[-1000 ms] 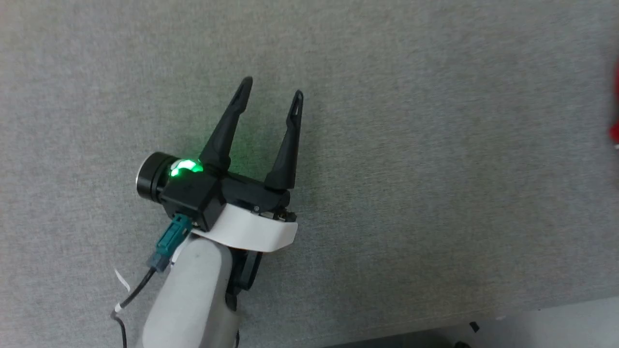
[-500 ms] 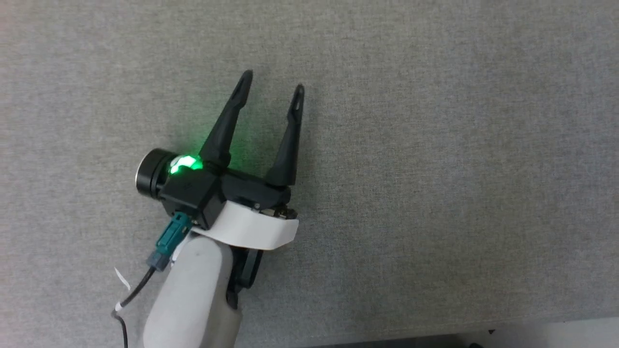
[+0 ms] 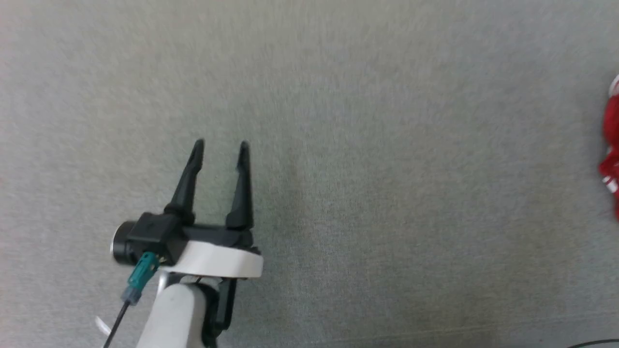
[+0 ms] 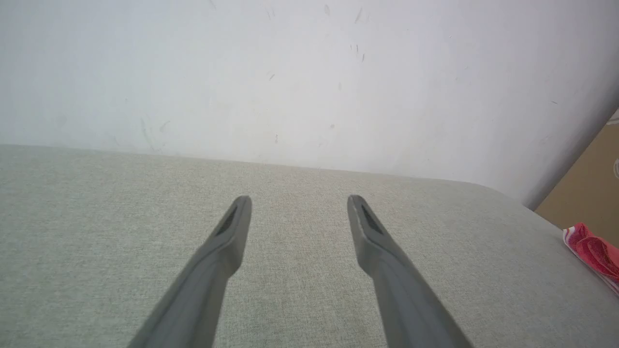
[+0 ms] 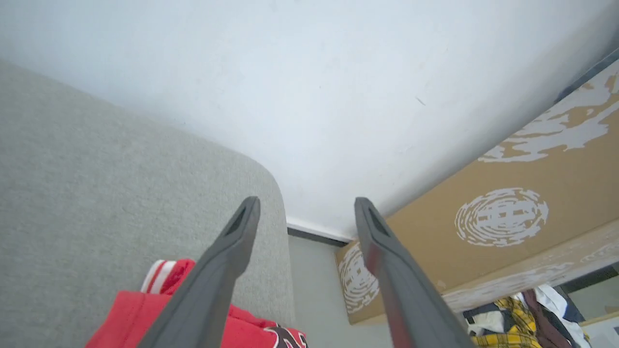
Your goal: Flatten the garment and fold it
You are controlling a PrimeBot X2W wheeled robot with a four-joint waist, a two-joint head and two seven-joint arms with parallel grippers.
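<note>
The garment (image 3: 611, 150) is red with white trim and lies bunched at the far right edge of the grey table (image 3: 387, 169) in the head view. The left wrist view catches a red corner of the garment (image 4: 592, 253) at its right edge. My left gripper (image 3: 220, 147) hovers open over bare table at the lower left, fingers well apart and nothing between them, as the left gripper (image 4: 300, 205) also appears from its own wrist. My right gripper (image 5: 307, 208) is open above the garment (image 5: 145, 309), which sits crumpled near the table's rounded corner.
A white wall (image 4: 290, 72) stands behind the table. Past the table's corner stands a brown cardboard box (image 5: 508, 208) with white prints, and a heap of mixed clothes (image 5: 522, 314) lies below it. A narrow gap of floor (image 5: 314, 290) separates table and box.
The head camera has shifted, bringing the red garment into its right edge. My left gripper sits lower and further left in the picture, still open.
</note>
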